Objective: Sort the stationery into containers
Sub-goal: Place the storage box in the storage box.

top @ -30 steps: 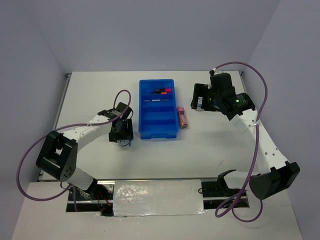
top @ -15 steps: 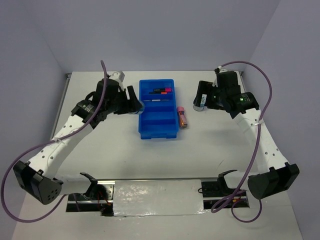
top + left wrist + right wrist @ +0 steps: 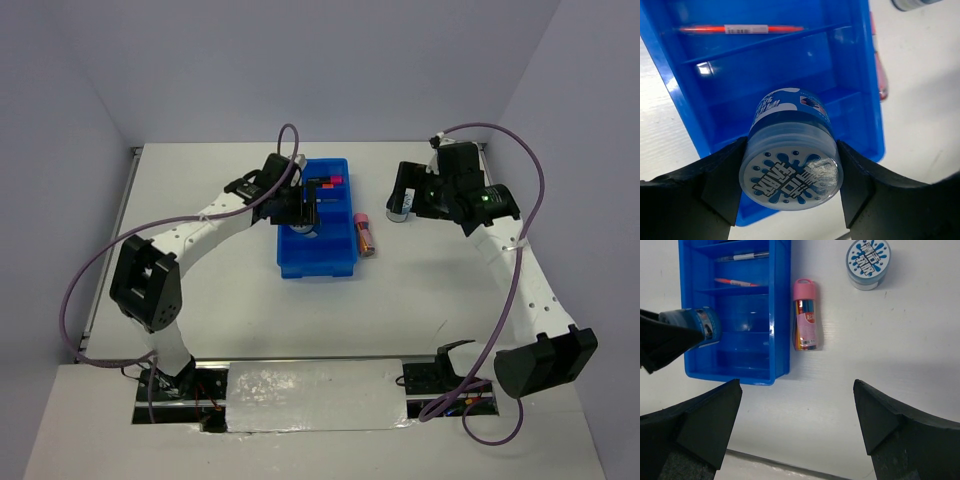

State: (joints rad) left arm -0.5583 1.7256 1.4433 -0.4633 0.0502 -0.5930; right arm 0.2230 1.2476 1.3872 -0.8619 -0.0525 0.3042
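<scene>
My left gripper is shut on a round blue-white jar and holds it over the nearer half of the blue tray. In the left wrist view the jar sits between both fingers of the left gripper. Markers lie in the far compartment, thin pens in the second. My right gripper is open and empty, high over the table right of the tray. The pink-copper tube lies beside the tray's right wall. A second jar stands further right.
The white table's left half is bare. The two nearest tray compartments hold nothing. The table's near edge with a metal rail lies below the arms' bases.
My left arm has swung from the table left of the tray to over the tray, carrying the jar. My right arm has barely moved.
</scene>
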